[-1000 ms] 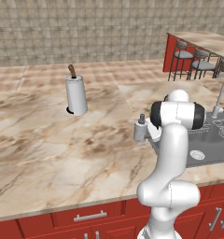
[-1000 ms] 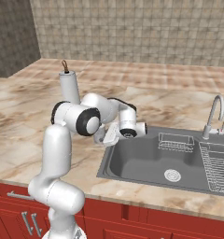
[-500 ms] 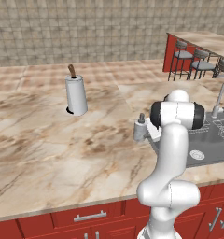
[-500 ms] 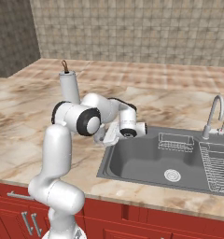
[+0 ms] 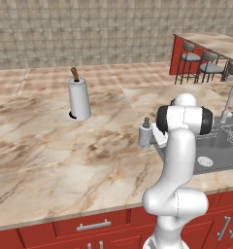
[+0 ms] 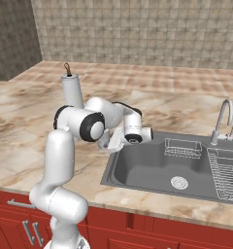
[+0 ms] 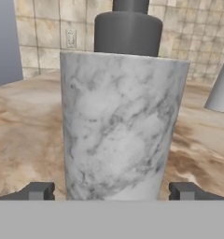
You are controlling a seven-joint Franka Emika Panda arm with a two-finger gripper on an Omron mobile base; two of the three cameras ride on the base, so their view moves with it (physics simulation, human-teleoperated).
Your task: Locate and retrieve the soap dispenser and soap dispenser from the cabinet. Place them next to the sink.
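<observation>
A white-grey marbled soap dispenser (image 7: pixel 118 126) with a dark grey pump stands upright on the marble counter. In the left base view this soap dispenser (image 5: pixel 145 134) is just left of the sink (image 5: pixel 220 151), beside my forearm. My gripper (image 7: pixel 112 191) is open around the bottle's base. One fingertip (image 7: pixel 39 190) stands a little off its left side and the other is close to its right side. From the right base view my gripper (image 6: pixel 112 144) hangs low at the sink's (image 6: pixel 152 171) left rim. The cabinet is in view below the counter.
A white paper-towel roll (image 5: pixel 79 99) stands further back on the counter. A curved chrome tap (image 6: pixel 220 121) rises at the sink's far side, with a wire rack (image 6: pixel 182 147) inside the basin. Bar stools (image 5: pixel 201 68) stand at the far right.
</observation>
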